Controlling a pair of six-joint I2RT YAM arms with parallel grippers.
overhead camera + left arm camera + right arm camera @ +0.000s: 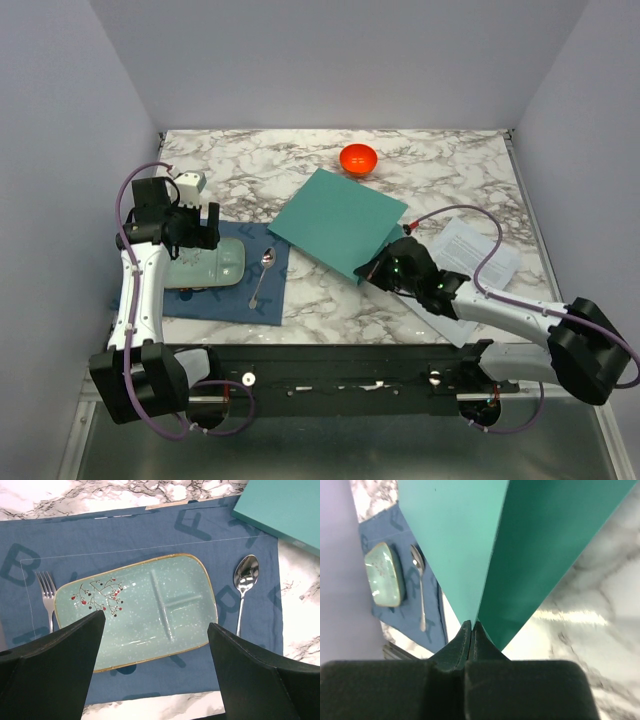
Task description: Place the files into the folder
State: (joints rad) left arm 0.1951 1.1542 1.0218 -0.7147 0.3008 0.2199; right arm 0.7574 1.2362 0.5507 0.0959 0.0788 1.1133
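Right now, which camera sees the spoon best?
The left wrist camera: the spoon is close and sharp, only its handle end hidden behind the gripper finger, lying on the blue mat right of the plate. The top camera shows the spoon whole but tiny. The right wrist camera shows it small, far off at the left.

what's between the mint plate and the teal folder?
A spoon, lying on the blue mat between plate and folder; clearest in the left wrist view.

Count: 1 folder point(335, 222), 1 orange bowl point(358, 158), 1 plate point(140, 610), 1 spoon point(245, 580), 1 fork point(47, 592), 1 blue mat point(150, 530). The files point(470, 255) are in one white pile, can't tell how many sheets. 2 grippers: left gripper point(205, 228), right gripper point(370, 270).
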